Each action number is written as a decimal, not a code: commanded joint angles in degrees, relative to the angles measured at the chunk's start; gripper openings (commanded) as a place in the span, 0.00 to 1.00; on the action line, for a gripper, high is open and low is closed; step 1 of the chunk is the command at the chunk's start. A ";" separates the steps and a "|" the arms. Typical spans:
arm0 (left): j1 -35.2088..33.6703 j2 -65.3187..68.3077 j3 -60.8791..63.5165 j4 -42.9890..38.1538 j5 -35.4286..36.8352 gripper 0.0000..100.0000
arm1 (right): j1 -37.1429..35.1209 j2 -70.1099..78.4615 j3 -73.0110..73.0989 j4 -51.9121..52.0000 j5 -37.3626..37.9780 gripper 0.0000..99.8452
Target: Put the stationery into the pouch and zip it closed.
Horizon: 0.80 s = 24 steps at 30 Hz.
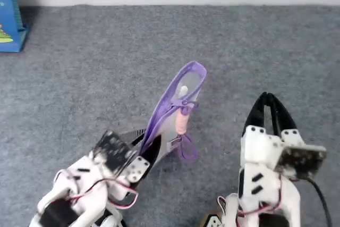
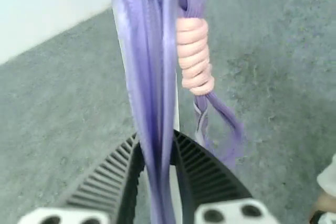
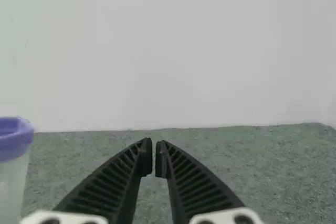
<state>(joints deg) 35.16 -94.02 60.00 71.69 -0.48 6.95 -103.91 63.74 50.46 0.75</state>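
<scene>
Presently: left jaws clamped on one end of the purple pouch (image 1: 175, 104), holding it tilted up off the worktop (image 1: 79, 67); right jaws all but closed, empty, near the pouch, not touching. Step judged: zipping. Next move calls for the right jaws to take the pink-coiled pull (image 2: 194, 51). Contents and how far the zip is closed: hard to make out.

— Can't make out anything inside the pouch (image 1: 175, 104); just a pale blur through its clear side.
— Nor see its lower end, buried between the jaws of the left gripper (image 2: 156, 142).
— Cropped at the far left corner of the table (image 1: 79, 67): a blue box (image 1: 8, 17).
— Also cropped, in the right wrist view: the pouch's purple end.
</scene>
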 commanded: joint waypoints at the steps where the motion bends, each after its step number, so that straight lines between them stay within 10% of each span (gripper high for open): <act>1: -0.35 -5.98 -0.04 -1.05 -0.79 0.01 | 0.13 -0.04 -0.09 -2.33 0.35 0.01; 9: -0.35 -6.42 2.77 -2.46 -0.88 0.01 | -11.91 0.04 -12.13 17.36 -6.51 0.02; 17: -0.35 -6.59 2.95 -2.11 -0.79 0.01 | -22.73 -0.04 -14.77 30.29 -13.10 0.24; 24: -0.26 -6.68 4.53 -2.46 -0.44 0.01 | -38.73 0.04 -20.22 33.01 -18.55 0.16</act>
<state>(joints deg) 35.16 -99.82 64.40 71.52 -0.84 -24.79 -104.18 46.68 83.16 -15.78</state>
